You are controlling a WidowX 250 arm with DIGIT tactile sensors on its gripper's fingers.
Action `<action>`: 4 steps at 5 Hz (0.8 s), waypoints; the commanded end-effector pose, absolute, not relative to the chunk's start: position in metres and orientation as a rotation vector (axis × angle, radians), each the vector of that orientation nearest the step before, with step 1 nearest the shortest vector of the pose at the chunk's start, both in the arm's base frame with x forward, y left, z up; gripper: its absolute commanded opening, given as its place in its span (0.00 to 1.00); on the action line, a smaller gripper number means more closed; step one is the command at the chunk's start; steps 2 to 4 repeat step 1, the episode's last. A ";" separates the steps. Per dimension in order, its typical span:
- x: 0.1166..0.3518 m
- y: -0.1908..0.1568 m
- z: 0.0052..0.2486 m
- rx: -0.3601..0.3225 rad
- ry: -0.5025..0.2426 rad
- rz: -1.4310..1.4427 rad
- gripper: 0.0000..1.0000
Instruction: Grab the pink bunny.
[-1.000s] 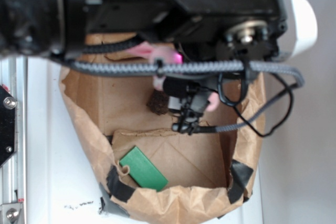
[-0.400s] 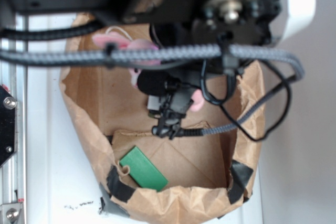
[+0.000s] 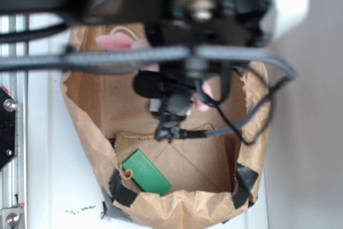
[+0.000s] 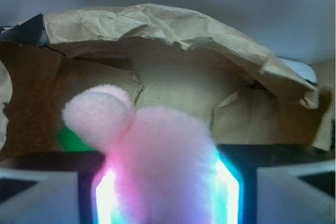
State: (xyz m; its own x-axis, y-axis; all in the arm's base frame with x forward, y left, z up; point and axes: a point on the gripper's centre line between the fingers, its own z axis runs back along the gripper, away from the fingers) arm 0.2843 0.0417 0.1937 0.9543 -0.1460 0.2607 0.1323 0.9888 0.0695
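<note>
Grab looks basically done: pink bunny [image 4: 157, 166] sits pinched between the jaws of the gripper [image 4: 165, 192], apparently held above the floor of the brown paper bag [image 3: 177, 210], green block [image 3: 146, 172] untouched below; only secure lift-out remains.

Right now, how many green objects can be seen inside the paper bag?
1. One green block lies flat on the floor of the paper bag, near its front left corner; the wrist view shows a sliver of it behind the pink bunny. The arm hides part of the bag, so others may be unseen.
</note>
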 end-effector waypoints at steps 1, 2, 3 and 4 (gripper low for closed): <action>0.278 0.038 0.225 0.069 -0.344 -0.162 0.00; 0.278 0.038 0.225 0.069 -0.344 -0.162 0.00; 0.278 0.038 0.225 0.069 -0.344 -0.162 0.00; 0.278 0.038 0.225 0.069 -0.344 -0.162 0.00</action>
